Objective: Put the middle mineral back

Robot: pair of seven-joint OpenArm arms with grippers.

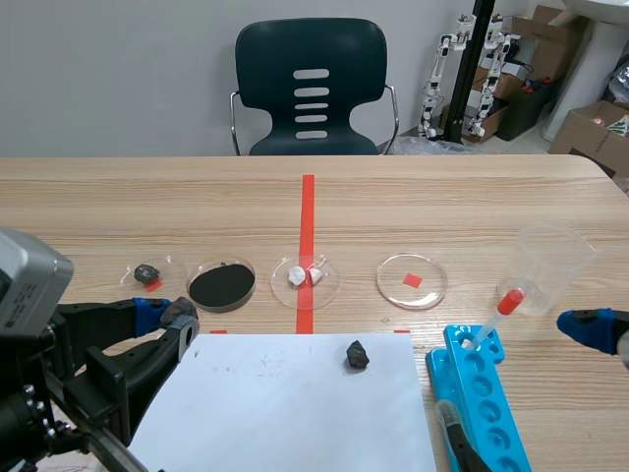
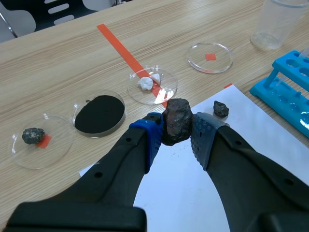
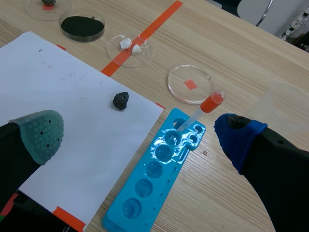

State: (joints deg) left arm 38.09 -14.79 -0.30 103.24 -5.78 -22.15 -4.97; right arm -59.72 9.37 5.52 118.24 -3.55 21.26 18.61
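Note:
My left gripper (image 2: 176, 139) is shut on a dark brown, rough mineral (image 2: 177, 120), held above the near-left part of the white paper (image 2: 193, 193). In the scene view this gripper (image 1: 167, 315) hovers at the paper's left corner, near the black powder dish (image 1: 221, 284). A small black mineral (image 1: 357, 355) lies on the paper (image 1: 285, 403). A grey mineral (image 1: 147, 273) rests in the leftmost dish, and white pieces (image 1: 303, 276) lie in the dish on the tape line. My right gripper (image 3: 142, 135) stands open over the blue rack (image 3: 159, 169), holding nothing.
An empty petri dish (image 1: 412, 280) with a red square under it lies right of centre. A clear plastic beaker (image 1: 550, 267) stands at the right. A red-capped dropper (image 1: 488, 320) leans in the blue rack (image 1: 482, 393). A dark chair (image 1: 312, 88) stands beyond the table.

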